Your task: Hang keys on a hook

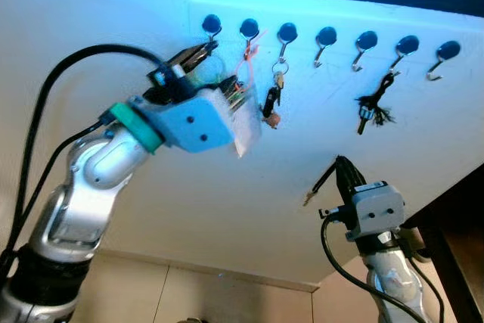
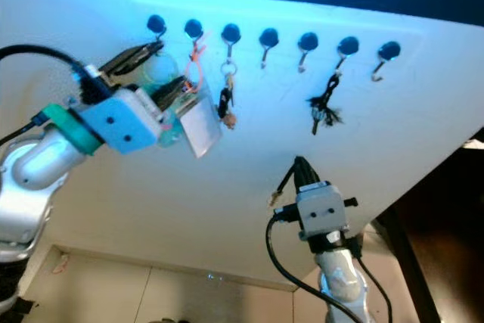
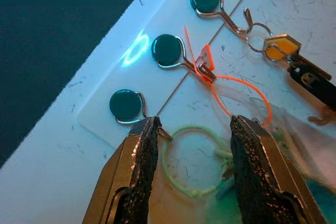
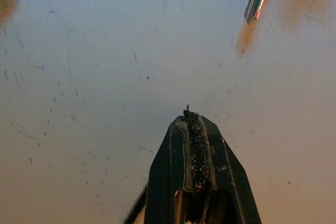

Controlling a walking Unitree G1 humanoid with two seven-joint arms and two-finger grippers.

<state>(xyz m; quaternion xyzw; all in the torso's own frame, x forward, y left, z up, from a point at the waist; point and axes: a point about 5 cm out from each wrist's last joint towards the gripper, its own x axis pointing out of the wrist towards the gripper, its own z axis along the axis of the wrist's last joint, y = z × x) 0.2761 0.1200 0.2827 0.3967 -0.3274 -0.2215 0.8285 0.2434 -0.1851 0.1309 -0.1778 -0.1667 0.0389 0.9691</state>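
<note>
Left gripper point(image 3: 191, 169) is raised at the leftmost hook point(image 3: 126, 106), jaws spread wide, nothing clamped. Green key ring point(image 3: 190, 161) is seen between the fingers, just below that hook. Right gripper point(image 4: 195, 129) is pressed closed, empty, near the wall point(image 1: 227, 209).

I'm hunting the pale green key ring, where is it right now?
The green ring sits between the left claw's open fingers, just below the leftmost hook on the wall.

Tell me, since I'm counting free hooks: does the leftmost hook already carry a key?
Yes, the leftmost hook carries the pale green ring; it sits between the left gripper's fingers.
</note>
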